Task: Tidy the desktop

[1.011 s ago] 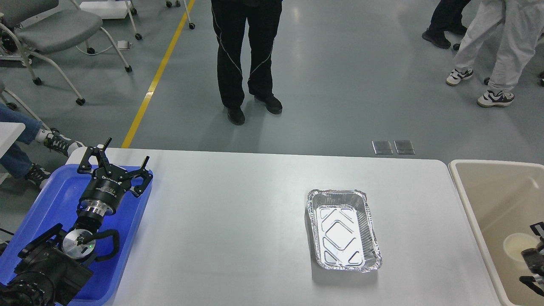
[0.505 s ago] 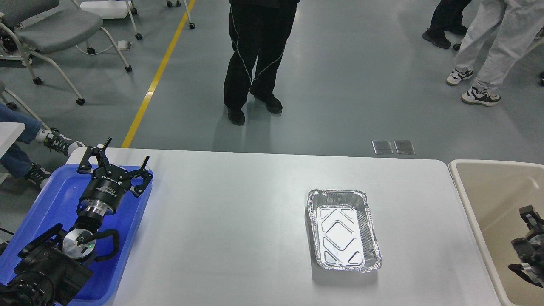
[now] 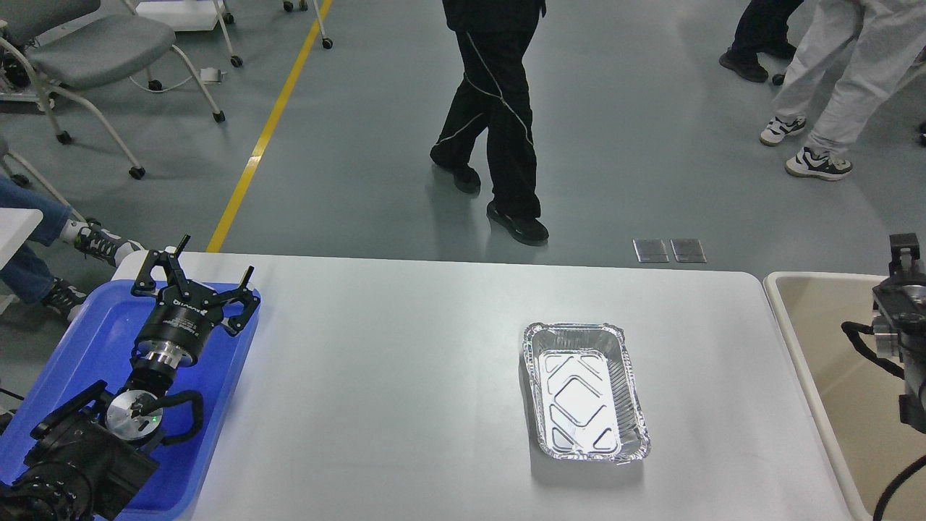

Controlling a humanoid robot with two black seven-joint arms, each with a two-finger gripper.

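The white desktop [image 3: 405, 376] fills the lower view. A silver foil tray [image 3: 584, 391], empty and upright, sits on it right of centre. My left gripper [image 3: 206, 275] is open and empty, hovering over the far right corner of the blue plastic tray [image 3: 94, 333] at the desk's left edge. My right gripper [image 3: 901, 289] comes in at the right edge, raised over the beige bin [image 3: 803, 340]. It is dark and partly cut off, so its fingers cannot be told apart.
A person in black trousers [image 3: 499, 116] walks on the floor just beyond the desk's far edge. Other people's legs [image 3: 832, 87] are at the far right. Wheeled chairs [image 3: 87, 51] stand at the far left. A seated person's feet [image 3: 94, 242] are near the blue tray.
My right arm has risen from low inside the beige bin to well above its rim. The person in black has stepped to the right. My left arm has not moved.
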